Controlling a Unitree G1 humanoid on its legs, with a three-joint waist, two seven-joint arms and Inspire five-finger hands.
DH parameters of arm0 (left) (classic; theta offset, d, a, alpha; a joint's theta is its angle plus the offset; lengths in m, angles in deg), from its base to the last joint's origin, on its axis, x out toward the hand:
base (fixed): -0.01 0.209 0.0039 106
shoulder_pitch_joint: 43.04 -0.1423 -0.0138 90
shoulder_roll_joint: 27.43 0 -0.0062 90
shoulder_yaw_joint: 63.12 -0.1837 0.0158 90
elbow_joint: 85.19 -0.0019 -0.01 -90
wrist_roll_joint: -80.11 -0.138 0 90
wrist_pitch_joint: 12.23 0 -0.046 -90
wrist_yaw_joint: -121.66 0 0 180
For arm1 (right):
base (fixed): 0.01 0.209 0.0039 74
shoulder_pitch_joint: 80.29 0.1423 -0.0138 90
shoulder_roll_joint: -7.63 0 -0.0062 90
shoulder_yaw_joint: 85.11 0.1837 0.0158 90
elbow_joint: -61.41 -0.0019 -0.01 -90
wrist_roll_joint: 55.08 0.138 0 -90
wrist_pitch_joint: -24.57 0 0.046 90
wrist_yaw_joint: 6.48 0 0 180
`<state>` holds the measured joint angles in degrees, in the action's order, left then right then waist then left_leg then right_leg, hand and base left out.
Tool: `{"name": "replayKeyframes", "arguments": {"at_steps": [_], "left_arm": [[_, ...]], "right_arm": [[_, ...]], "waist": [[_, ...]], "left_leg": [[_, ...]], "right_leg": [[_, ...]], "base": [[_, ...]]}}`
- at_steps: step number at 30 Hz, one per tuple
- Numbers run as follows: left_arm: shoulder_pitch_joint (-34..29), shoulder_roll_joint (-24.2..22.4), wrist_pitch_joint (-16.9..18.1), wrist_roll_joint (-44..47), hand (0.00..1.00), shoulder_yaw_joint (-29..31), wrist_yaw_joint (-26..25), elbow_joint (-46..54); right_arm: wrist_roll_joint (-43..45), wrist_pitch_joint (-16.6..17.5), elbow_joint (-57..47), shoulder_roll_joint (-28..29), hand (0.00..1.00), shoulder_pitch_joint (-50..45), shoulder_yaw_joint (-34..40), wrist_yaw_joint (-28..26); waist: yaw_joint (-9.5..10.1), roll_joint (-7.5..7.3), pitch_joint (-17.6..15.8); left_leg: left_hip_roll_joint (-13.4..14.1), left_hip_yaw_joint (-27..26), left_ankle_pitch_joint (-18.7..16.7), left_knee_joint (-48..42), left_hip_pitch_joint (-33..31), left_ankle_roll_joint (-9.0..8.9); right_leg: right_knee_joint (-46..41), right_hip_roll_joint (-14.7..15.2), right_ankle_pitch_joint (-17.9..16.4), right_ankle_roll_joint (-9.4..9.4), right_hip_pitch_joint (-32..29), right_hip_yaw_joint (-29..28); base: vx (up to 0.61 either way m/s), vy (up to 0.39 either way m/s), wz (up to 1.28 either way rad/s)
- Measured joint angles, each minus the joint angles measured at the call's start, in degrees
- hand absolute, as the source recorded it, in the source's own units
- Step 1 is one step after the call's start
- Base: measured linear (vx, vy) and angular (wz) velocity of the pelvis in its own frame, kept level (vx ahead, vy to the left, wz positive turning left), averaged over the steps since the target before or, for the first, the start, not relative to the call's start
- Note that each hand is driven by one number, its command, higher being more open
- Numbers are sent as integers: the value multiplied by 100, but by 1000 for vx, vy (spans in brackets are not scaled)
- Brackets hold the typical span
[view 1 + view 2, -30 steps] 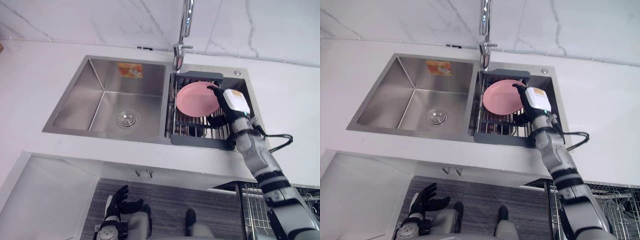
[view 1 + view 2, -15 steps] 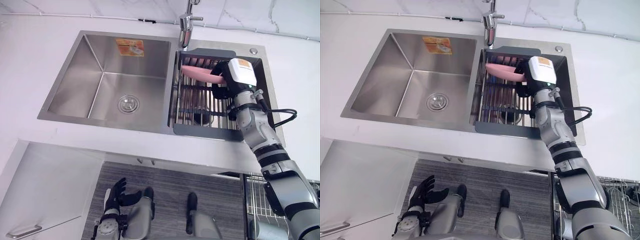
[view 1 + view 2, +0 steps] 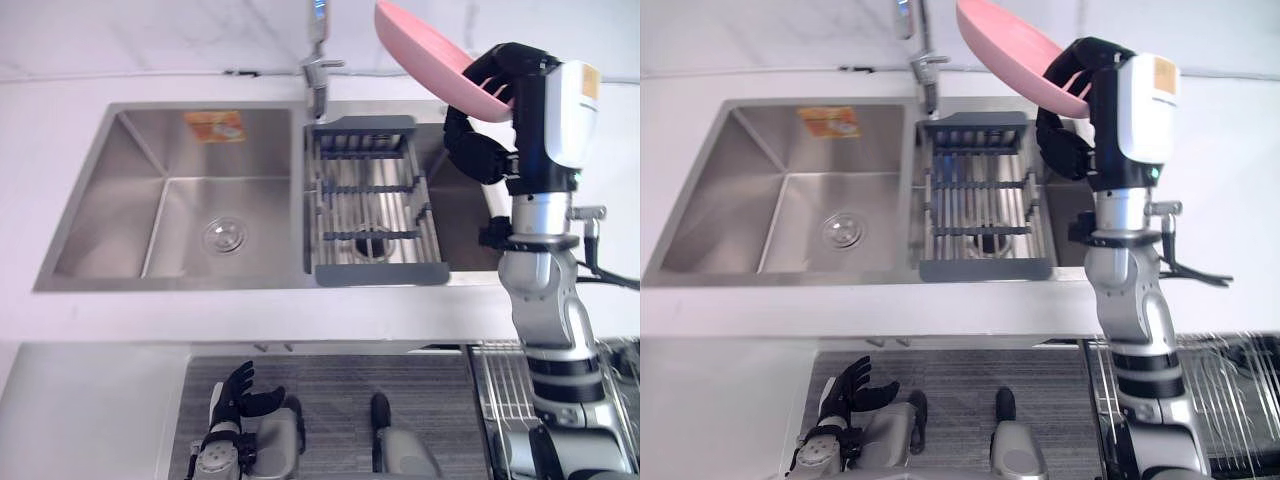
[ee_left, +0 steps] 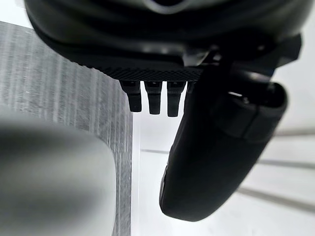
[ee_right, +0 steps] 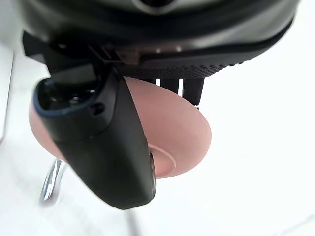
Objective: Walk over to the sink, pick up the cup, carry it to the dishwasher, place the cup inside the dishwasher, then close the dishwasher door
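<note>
White stone counter (image 3: 100, 320) with a marbled white wall (image 3: 150, 40) behind it, grey wood-look floor (image 3: 330, 390) down below. Set into the counter is a brushed steel sink (image 3: 120, 210) with two basins. The left basin has a round drain (image 3: 222, 236) and an orange sticker (image 3: 213, 125) on its back wall. A dark grey slatted rack (image 3: 370, 270) sits across the right basin, and a chrome faucet (image 3: 317, 70) stands at the back between the two. At the lower right, under the counter edge, there's a wire basket (image 3: 1230, 390).

There's a light grey cup in the wire basket, partly hidden by the right arm. What the right hand (image 3: 523, 110) has is a pink plate (image 3: 420, 50). The arm stands nearly straight up from the lower right, with the hand raised high over the back right of the sink. The fingers (image 3: 495, 68) hook over the plate's rim and the thumb (image 5: 108, 147) presses the underside, so it's a firm pinch. The plate is tilted and up in the air, clear of the rack, just right of the faucet.

The plate looks smooth and matte, shallow and round, with a raised foot ring (image 5: 165, 162) on its underside in the right wrist view.

The left hand (image 3: 238, 398) hangs low over the floor, fingers loosely spread, holding nothing.
</note>
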<state>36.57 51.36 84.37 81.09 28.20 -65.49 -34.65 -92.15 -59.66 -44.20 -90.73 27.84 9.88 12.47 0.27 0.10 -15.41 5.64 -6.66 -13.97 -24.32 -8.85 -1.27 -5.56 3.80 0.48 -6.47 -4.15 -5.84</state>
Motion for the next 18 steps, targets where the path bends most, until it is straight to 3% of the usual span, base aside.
{"name": "replayKeyframes", "arguments": {"at_steps": [2,7,11,12,13,14,16,18], "left_arm": [[11,10,-16,-23,90,50,-10,-150],[0,-19,-83,30,90,386,-71,-292],[-67,-2,-174,234,90,561,-158,-348],[-87,14,-177,236,90,578,-158,-357],[-139,85,-167,227,90,566,-158,-375],[-150,126,-142,227,90,509,-149,-378],[-91,156,-131,228,90,483,-126,-449],[-82,157,-131,227,90,485,-137,-514]], "right_arm": [[110,12,-320,149,30,-521,221,-1],[202,22,-570,325,30,-1018,630,1],[200,7,-554,502,30,-1321,747,11],[200,5,-538,520,30,-1374,748,11],[197,-14,-487,569,30,-1469,751,23],[196,-30,-410,618,30,-1546,831,36],[187,-126,-277,667,30,-1782,1051,76],[132,-198,-215,670,30,-2034,1254,111]], "waist": [[-155,-81,51],[-298,-103,66],[-369,-98,63],[-384,-86,52],[-380,-88,25],[-422,-67,-33],[-427,-56,-57],[-429,-29,-76]], "left_leg": [[83,-287,-126,-31,186,-2],[204,-1002,-306,-153,430,25],[268,-1714,-488,-364,449,81],[288,-1783,-529,-410,446,100],[370,-1979,-569,-469,454,128],[422,-2135,-568,-473,432,168],[474,-2297,-572,-467,413,203],[481,-2343,-662,-466,423,147]], "right_leg": [[-57,-66,-1,-2,-1,-290],[-294,-213,15,-33,-230,-1002],[-357,-299,158,-223,-589,-1619],[-358,-303,183,-219,-630,-1600],[-349,-260,208,-83,-765,-1299],[-427,-106,142,287,-878,-769],[-1134,147,-19,459,-1149,65],[-1332,174,-336,372,-1098,231]], "base": [[25,52,-72],[-9,80,-79],[-71,111,-93],[-113,86,-103],[-146,92,-89],[-135,67,-77],[-86,44,-42],[-26,-8,-26]]}}
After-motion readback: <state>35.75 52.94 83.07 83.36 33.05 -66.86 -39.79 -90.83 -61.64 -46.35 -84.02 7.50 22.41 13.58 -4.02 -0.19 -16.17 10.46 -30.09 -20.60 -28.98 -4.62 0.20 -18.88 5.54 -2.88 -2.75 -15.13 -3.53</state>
